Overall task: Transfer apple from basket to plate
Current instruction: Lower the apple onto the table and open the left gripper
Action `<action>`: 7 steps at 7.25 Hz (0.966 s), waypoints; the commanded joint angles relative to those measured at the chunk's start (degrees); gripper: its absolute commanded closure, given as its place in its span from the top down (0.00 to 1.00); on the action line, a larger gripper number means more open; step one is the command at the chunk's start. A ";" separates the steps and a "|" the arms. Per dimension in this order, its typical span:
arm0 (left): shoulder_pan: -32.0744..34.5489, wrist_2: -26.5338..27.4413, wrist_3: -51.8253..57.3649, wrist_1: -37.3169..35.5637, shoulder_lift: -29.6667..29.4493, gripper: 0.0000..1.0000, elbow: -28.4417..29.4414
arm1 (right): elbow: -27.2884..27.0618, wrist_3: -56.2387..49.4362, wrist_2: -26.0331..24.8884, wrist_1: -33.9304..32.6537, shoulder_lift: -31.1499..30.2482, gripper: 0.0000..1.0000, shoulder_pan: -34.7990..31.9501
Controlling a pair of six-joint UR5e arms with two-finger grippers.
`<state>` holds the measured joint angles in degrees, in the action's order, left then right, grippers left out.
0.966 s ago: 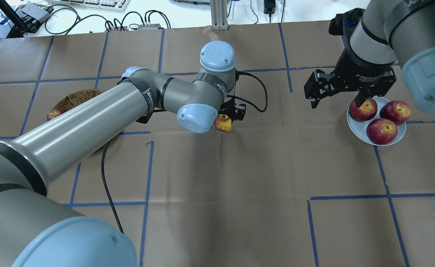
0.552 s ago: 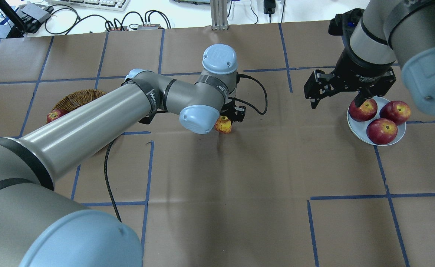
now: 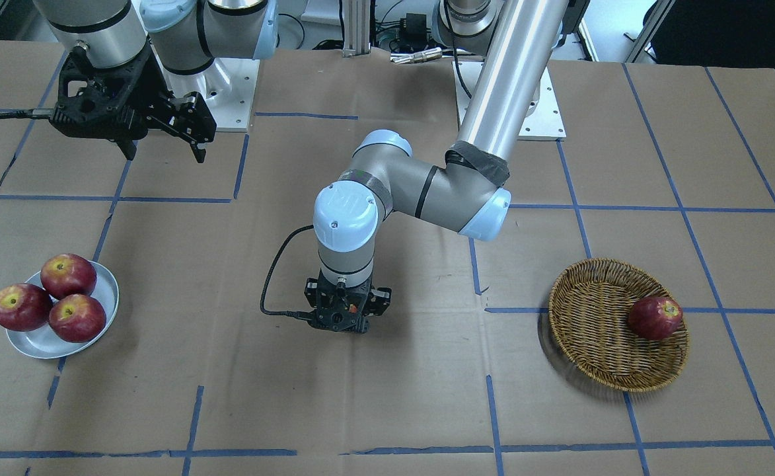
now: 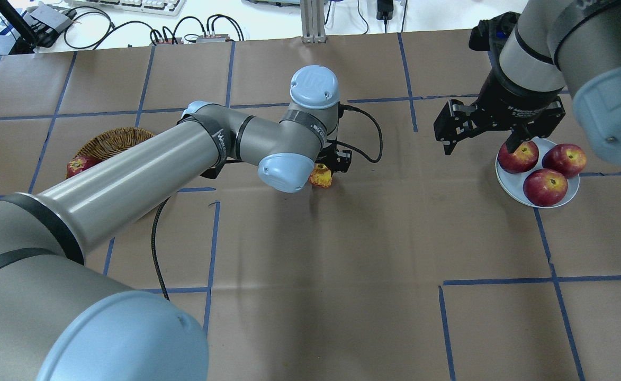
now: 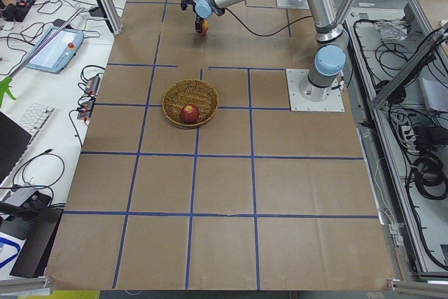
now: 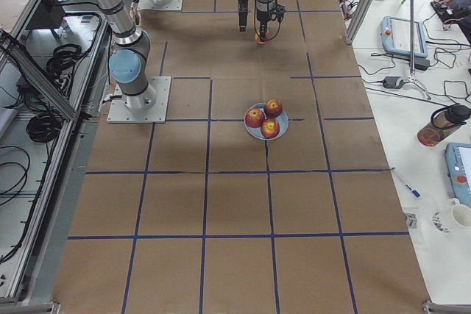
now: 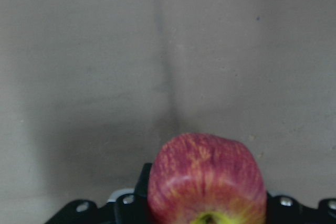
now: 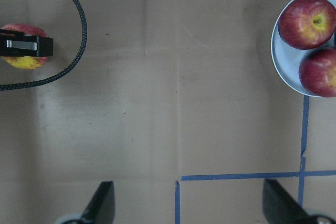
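The pinkish-red streaked apple with a yellow patch sits in my left gripper, which is shut on it low over the middle of the table. The apple fills the bottom of the left wrist view and shows in the right wrist view. In the front view the left gripper points straight down. The wicker basket lies on my left. The pale plate is at my right. My right gripper hangs open and empty beside the plate.
Three dark red apples lie on the plate. One dark red apple stays in the basket. A black cable loops from the left wrist. Blue tape lines cross the brown paper.
My left arm has shifted slightly right and away with the apple, which now looks lower. The right arm has not moved.
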<state>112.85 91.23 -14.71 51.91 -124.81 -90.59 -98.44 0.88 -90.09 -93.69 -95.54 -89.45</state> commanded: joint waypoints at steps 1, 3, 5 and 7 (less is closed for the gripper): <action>0.00 0.09 -0.06 -1.02 0.09 0.98 -0.64 | 0.00 0.00 0.00 0.00 0.01 1.00 -0.02; 0.00 1.93 0.03 -1.02 0.87 0.99 -0.82 | 0.00 0.00 0.00 0.00 -0.08 1.00 -0.02; -0.18 1.50 0.03 1.42 3.33 0.99 0.58 | 0.00 0.00 0.09 0.00 -0.08 1.00 -0.02; -1.92 1.50 0.12 10.62 11.56 0.99 0.94 | 0.00 0.00 0.09 0.00 0.01 1.00 -0.02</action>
<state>112.03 92.72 -14.66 57.15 -118.06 -89.98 -98.44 0.88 -90.01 -93.69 -95.57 -89.47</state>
